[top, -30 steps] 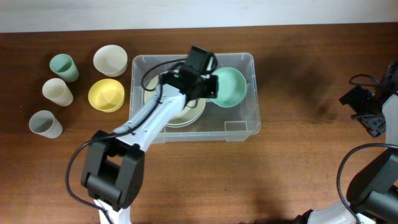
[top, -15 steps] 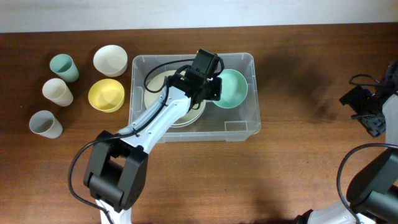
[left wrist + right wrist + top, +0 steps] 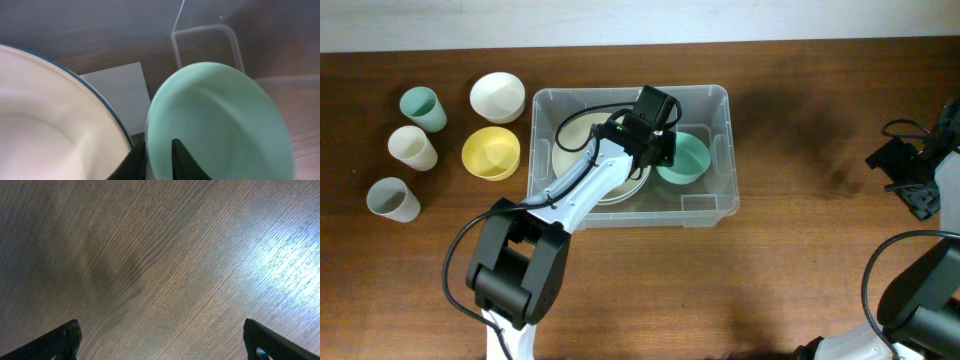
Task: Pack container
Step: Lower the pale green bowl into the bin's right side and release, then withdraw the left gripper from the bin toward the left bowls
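Note:
The clear plastic container (image 3: 710, 205) sits mid-table. Inside it lies a cream plate with a dark rim (image 3: 575, 140), also seen in the left wrist view (image 3: 45, 115), and a green bowl (image 3: 688, 160). My left gripper (image 3: 660, 150) is opening at the green bowl's rim (image 3: 220, 125), one finger inside and one outside, with the bowl low in the container's right half next to the plate. A white label (image 3: 120, 95) shows on the container's bottom. My right gripper (image 3: 910, 180) is open and empty over bare table at the far right (image 3: 160, 340).
To the left of the container stand a yellow bowl (image 3: 490, 152), a cream bowl (image 3: 498, 96), a green cup (image 3: 422, 107), a cream cup (image 3: 412, 148) and a grey cup (image 3: 392, 199). The table's far edge runs along the top.
My left gripper has lowered the green bowl from a tilted hold above the container's right half down into the container, shifting slightly toward the front.

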Controlling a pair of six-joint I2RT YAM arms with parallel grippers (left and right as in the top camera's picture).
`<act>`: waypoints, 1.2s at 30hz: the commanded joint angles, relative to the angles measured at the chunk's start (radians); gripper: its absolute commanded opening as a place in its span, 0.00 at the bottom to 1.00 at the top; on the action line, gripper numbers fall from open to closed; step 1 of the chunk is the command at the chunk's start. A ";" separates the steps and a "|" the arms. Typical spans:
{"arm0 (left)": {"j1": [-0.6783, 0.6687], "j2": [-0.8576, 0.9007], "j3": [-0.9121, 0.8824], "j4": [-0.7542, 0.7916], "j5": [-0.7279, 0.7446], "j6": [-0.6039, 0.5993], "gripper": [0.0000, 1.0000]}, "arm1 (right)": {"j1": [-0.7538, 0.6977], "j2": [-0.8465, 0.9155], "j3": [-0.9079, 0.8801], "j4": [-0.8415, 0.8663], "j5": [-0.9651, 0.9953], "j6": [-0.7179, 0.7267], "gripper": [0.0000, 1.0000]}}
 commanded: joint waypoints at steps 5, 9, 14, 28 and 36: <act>0.008 0.003 0.023 0.013 -0.008 0.018 0.38 | 0.003 -0.006 -0.001 0.000 0.005 0.005 0.99; 0.024 -0.001 0.110 -0.015 -0.008 0.090 0.56 | 0.003 -0.006 -0.001 0.000 0.005 0.005 0.99; 0.079 -0.011 0.341 -0.183 -0.028 0.121 0.78 | 0.003 -0.006 -0.001 0.000 0.005 0.005 0.99; 0.563 -0.043 0.629 -0.709 -0.099 -0.071 0.99 | 0.003 -0.006 -0.001 0.000 0.005 0.005 0.99; 0.747 -0.021 0.513 -0.833 -0.026 -0.160 0.99 | 0.003 -0.006 -0.001 0.000 0.005 0.005 0.99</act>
